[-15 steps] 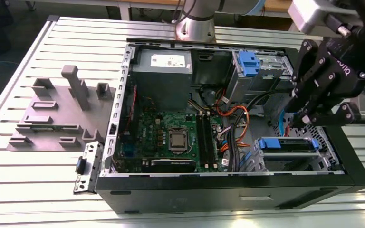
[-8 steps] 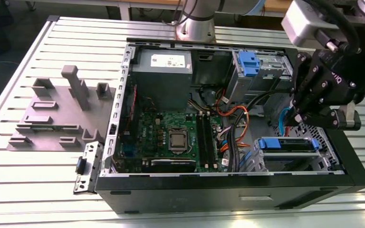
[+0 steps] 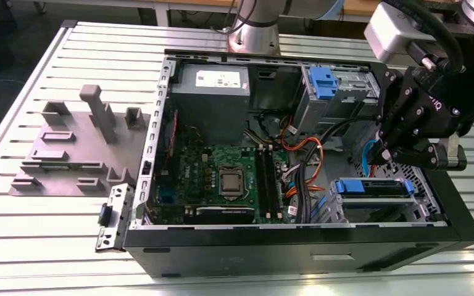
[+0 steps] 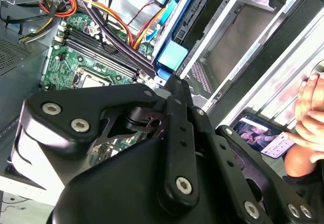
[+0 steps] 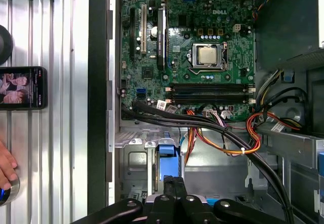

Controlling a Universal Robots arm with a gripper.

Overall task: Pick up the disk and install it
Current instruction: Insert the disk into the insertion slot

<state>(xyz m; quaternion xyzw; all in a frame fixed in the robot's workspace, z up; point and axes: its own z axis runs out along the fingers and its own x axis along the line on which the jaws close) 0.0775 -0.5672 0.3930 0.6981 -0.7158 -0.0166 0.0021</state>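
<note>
The disk (image 3: 373,187), silver with a blue carrier frame, stands on edge in the lower drive bay at the near corner of the open computer case (image 3: 303,243), on the exterior view's right. Its blue carrier end shows in both wrist views (image 4: 172,57) (image 5: 168,161). My gripper (image 3: 395,157) hangs just above and beside that bay. Its black fingers are pressed together with nothing between them, their tips (image 4: 174,85) (image 5: 172,182) pointing at the blue carrier end, a small gap away.
Orange and black cables (image 5: 228,138) run beside the bay, next to the motherboard (image 3: 220,179). A blue bracket (image 3: 323,83) sits in the upper cage, near a grey metal box (image 3: 212,86). A phone (image 5: 23,87) and a person's hand (image 4: 309,107) are beside the case. A grey fixture (image 3: 72,148) stands at the exterior view's left.
</note>
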